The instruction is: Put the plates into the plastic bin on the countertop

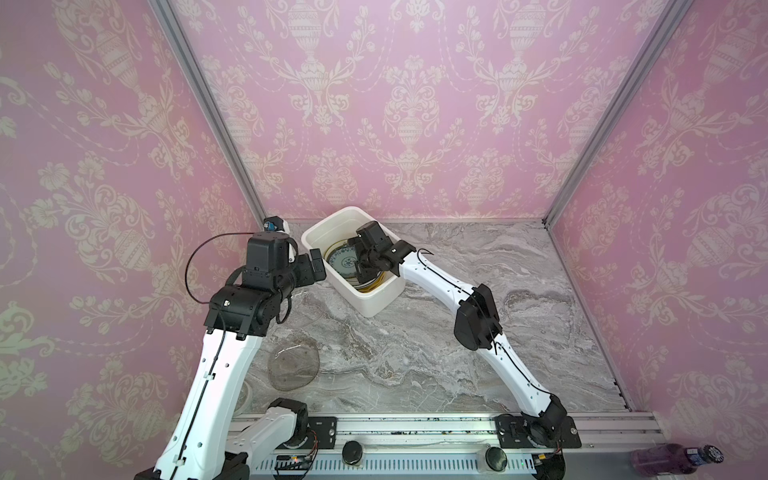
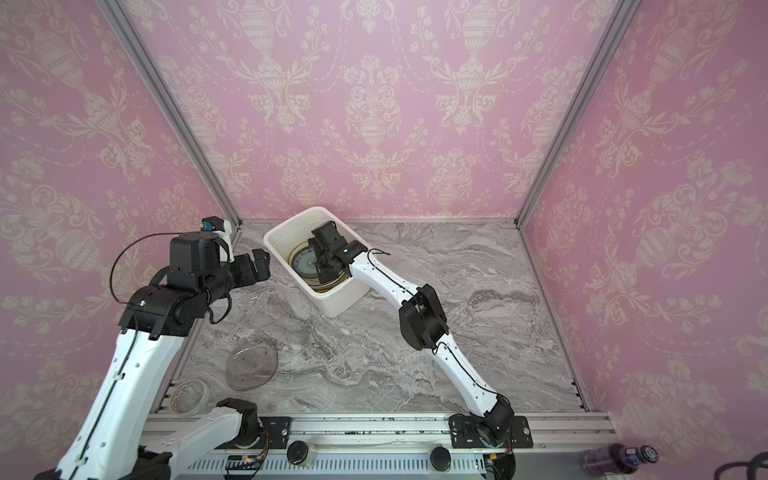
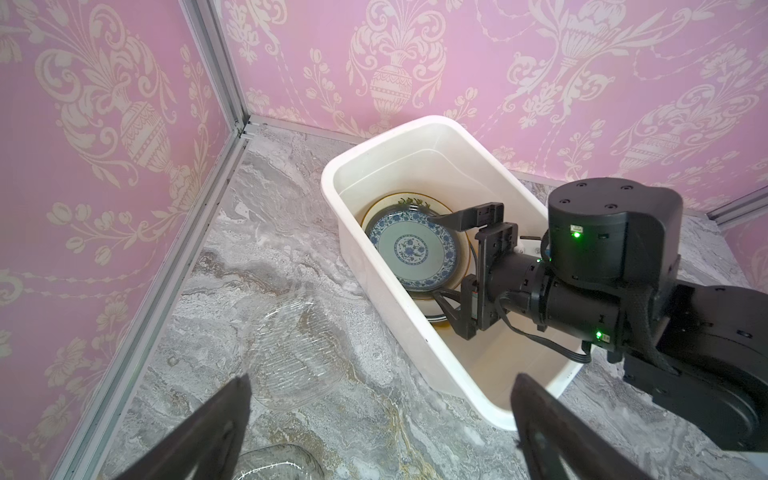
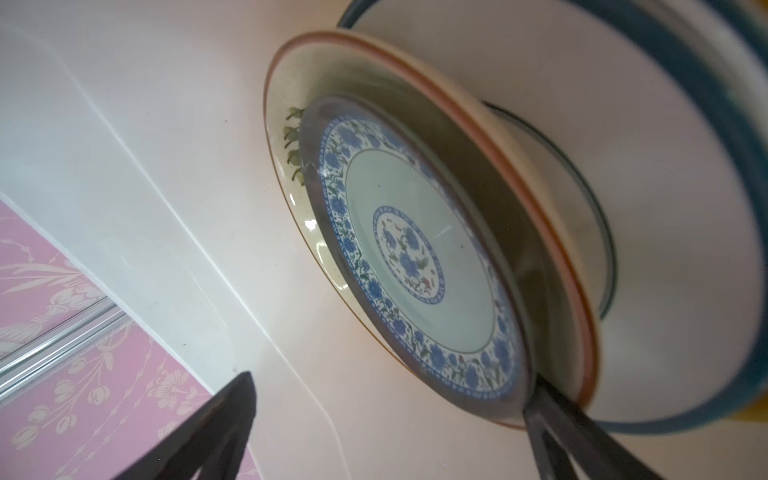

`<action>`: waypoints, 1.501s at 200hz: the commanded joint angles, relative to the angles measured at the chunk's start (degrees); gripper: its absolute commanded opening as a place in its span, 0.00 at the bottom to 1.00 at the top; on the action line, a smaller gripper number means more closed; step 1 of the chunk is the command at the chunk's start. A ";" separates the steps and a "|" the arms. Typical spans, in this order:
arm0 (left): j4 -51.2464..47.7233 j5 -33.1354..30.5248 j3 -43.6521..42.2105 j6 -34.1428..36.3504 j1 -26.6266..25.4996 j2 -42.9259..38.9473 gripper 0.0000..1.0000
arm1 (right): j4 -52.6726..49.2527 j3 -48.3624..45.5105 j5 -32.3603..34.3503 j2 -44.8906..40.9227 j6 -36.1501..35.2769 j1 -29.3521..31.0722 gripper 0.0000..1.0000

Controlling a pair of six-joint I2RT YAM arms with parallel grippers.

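- Pink wallpaper with cream urns closes three sides around the countertop, a grey-and-white marble surface.
- At the back, skewed to the rear wall and toward my left side, stands the plastic bin.
- Plates are stacked inside it. The teal patterned plate is on top, with the cream plate with green sprigs under it. The white dark-rimmed plate lies below those.
- My right gripper reaches down inside the bin. Its jaws are spread wide and grasp nothing.
- One of its fingers sits at the teal plate's rim, though I cannot tell whether it touches. The other stands clear of the plate.
- My left gripper hovers outside the bin, just beside its left long wall. Its jaws are also spread wide and empty.
- A clear glass plate lies flat on the countertop beside my left arm, well apart from the bin.
- In the left wrist view, a ribbed glass plate lies flat near the bin's long wall.
- A tape roll rests at the front left corner.
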 commanded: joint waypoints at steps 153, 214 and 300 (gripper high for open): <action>-4.62 -7.62 4.42 0.63 -0.27 -4.05 0.99 | -3.51 1.88 3.42 -14.50 -25.55 -0.61 1.00; -8.30 -9.05 8.43 -2.51 -0.27 -4.51 0.99 | -5.00 -10.04 4.54 -28.44 -45.78 1.86 1.00; -14.57 -3.54 12.14 -18.10 -0.24 -4.60 0.99 | 5.02 -34.38 7.80 -52.62 -72.04 3.66 1.00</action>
